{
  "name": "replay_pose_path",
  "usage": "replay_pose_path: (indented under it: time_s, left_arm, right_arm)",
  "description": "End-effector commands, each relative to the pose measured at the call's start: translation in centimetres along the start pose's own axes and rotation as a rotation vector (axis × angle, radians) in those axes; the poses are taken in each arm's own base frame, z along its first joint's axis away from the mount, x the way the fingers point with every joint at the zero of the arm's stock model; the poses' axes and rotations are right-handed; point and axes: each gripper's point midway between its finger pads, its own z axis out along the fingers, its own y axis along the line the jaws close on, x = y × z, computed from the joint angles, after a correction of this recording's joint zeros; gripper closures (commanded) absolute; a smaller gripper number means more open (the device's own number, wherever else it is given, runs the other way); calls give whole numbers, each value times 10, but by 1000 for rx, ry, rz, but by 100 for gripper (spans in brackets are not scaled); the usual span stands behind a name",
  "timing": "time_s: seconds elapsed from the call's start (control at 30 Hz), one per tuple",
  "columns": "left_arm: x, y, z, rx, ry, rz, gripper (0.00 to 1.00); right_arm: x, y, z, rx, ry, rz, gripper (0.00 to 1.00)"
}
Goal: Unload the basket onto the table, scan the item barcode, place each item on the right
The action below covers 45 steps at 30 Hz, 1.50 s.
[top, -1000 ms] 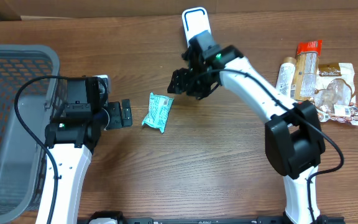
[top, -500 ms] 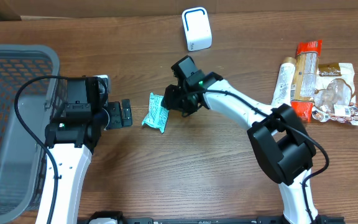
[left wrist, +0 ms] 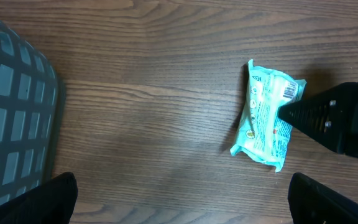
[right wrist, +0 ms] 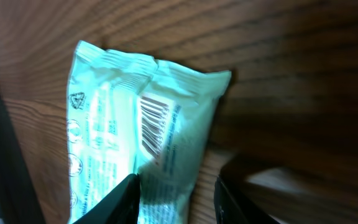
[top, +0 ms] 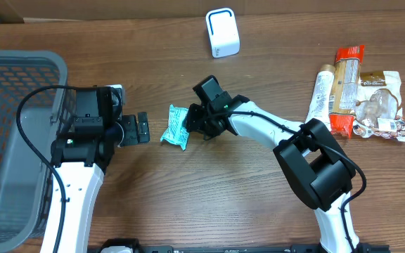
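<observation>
R gripper: swung from near scanner to mint packet; jaws narrowing astride its end, hold unconfirmed.
L gripper: wide open, empty.
Barcode: face-up; scan pending.

The grey basket closes the whole left side of the table. Around the teal packet the left gripper blocks its left side and the right gripper its right side. On its far side, bare wood reaches to the white scanner. The near middle is also free. The right arm crosses the right half, and a snack pile fills the far right.
</observation>
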Motion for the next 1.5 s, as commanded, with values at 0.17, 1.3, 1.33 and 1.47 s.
replay_pose_path:
  time_s: [0.17, 1.3, 1.33, 1.47]
  left_arm:
    - [1, 2, 2, -8, 5, 13, 0]
    - [1, 2, 2, -8, 5, 13, 0]
    - [1, 2, 2, -9, 5, 12, 0]
    - [1, 2, 2, -9, 5, 12, 0]
  right_arm:
    - [27, -5, 18, 11, 27, 28, 64]
    - [-69, -83, -134, 212, 150, -600, 30]
    - [-67, -72, -140, 154, 156, -545, 29]
    - [-45, -9, -164, -224, 240, -410, 40]
